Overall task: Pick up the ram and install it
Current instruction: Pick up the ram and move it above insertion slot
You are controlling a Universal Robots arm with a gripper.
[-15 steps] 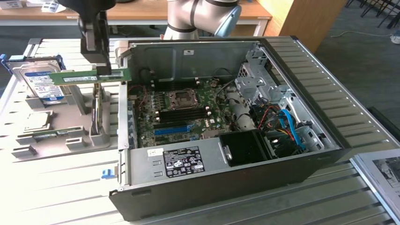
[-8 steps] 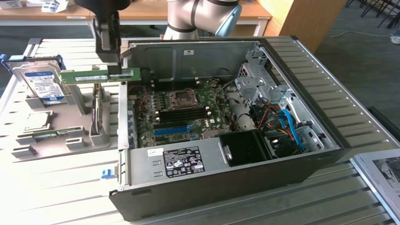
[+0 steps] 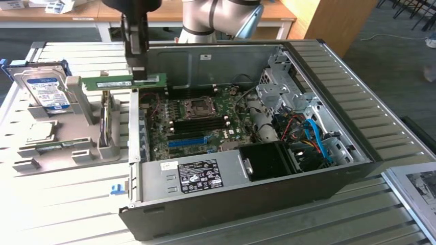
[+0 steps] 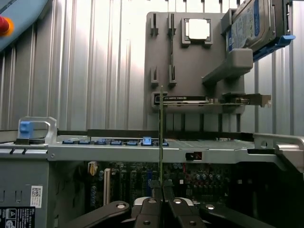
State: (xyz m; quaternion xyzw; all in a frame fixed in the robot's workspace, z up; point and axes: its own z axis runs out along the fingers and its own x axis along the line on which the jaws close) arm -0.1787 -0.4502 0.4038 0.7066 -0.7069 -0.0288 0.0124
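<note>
The ram (image 3: 112,82) is a long green stick with a pale label. My gripper (image 3: 140,76) is shut on it near one end and holds it level in the air. It hangs over the open computer case's wall on the exterior view's left, above the gap between the grey parts holder (image 3: 61,148) and the motherboard (image 3: 197,120). In the wrist view the ram (image 4: 161,137) appears edge-on as a thin line rising from my gripper (image 4: 161,189), whose fingers (image 4: 153,190) press against both its faces. The dark memory slots (image 3: 197,124) lie both above and below the processor socket.
The open case (image 3: 340,168) lies on a slatted metal table, with a power supply (image 3: 197,174), a blue slot (image 3: 187,141) and drive cages (image 3: 286,97) inside. The holder carries a hard drive (image 3: 42,89), a processor chip (image 3: 41,133) and an upright card (image 3: 105,125).
</note>
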